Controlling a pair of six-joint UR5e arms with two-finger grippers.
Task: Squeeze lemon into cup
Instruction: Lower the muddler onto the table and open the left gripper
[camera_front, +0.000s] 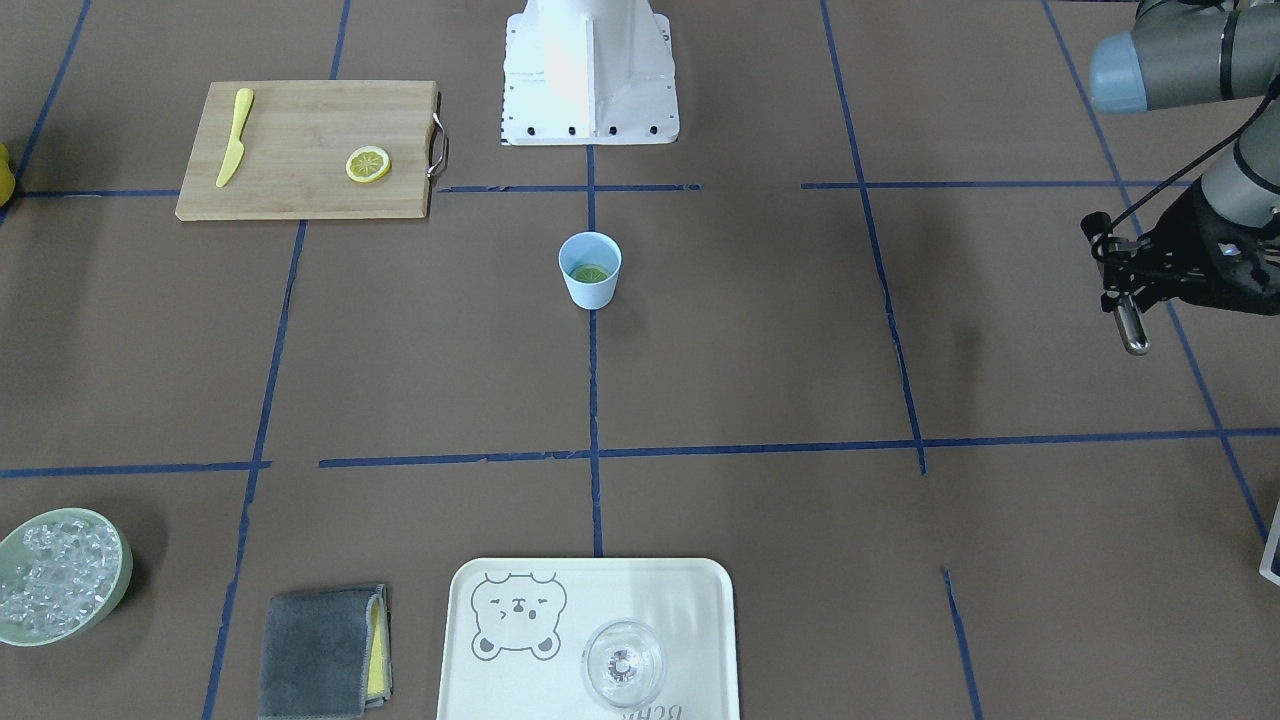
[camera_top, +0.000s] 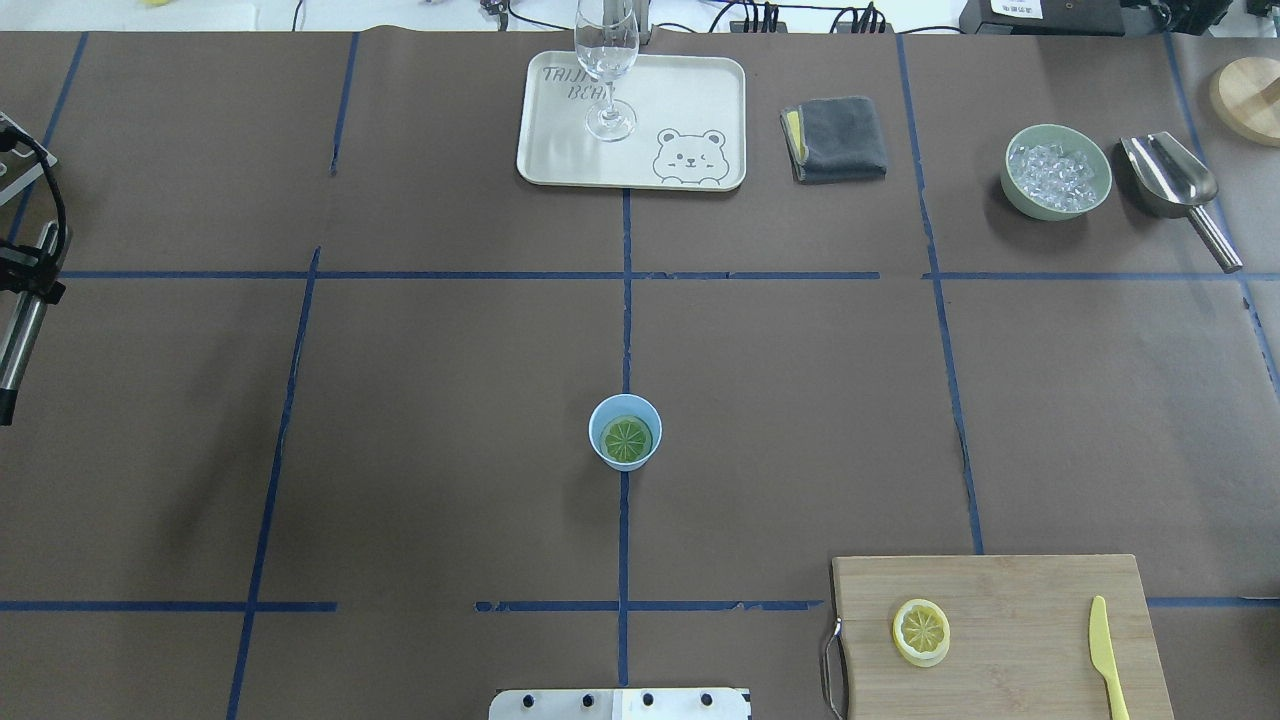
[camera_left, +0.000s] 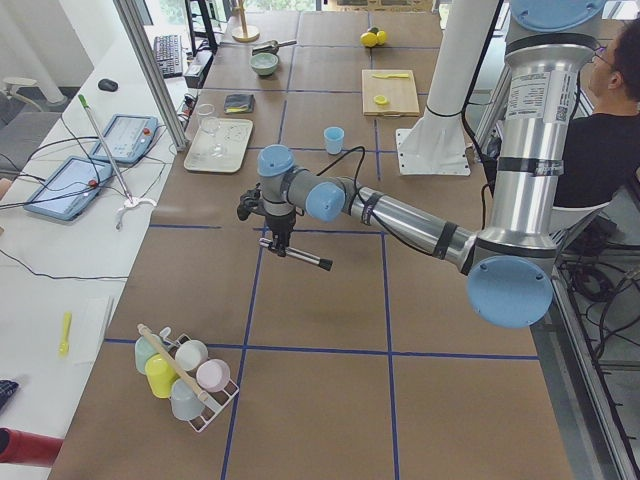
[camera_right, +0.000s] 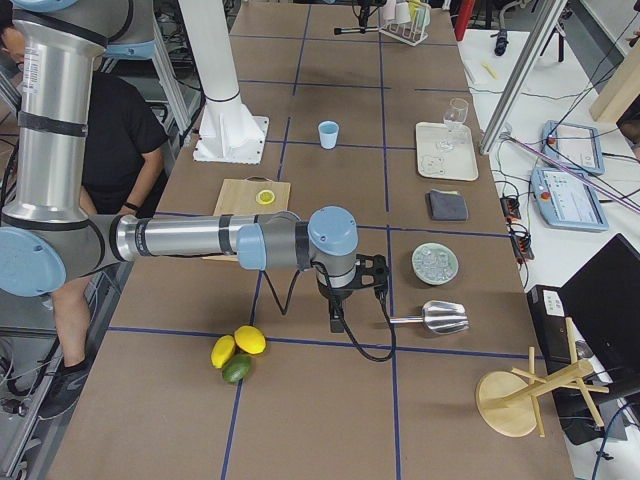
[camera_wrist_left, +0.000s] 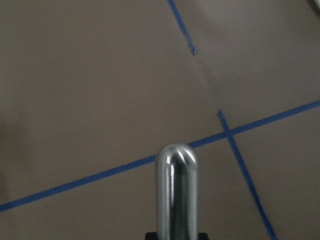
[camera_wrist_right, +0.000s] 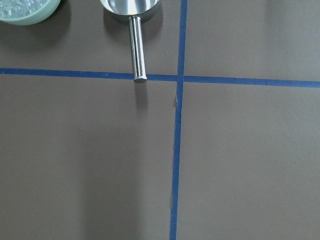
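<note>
The light blue cup (camera_front: 590, 285) (camera_top: 600, 445) stands upright at the table's middle. One lemon slice (camera_front: 589, 272) (camera_top: 626, 438) lies flat inside it. A second lemon slice (camera_front: 368, 164) (camera_top: 921, 630) lies on the wooden cutting board (camera_front: 300, 110). My left gripper (camera_front: 1125, 300) (camera_top: 30, 290) hovers far off at my left side, shut on a chrome metal rod (camera_front: 1133, 330) (camera_wrist_left: 177, 190). My right gripper (camera_right: 338, 310) shows only in the exterior right view, over bare table near the scoop; I cannot tell whether it is open or shut.
A yellow plastic knife (camera_front: 235, 150) lies on the board. A pale green bowl of ice (camera_top: 1057, 172) and a metal scoop (camera_top: 1170, 180) sit far right. A cream tray (camera_top: 700, 90) holds a clear glass (camera_top: 607, 70), with a grey cloth (camera_top: 835, 138) beside it.
</note>
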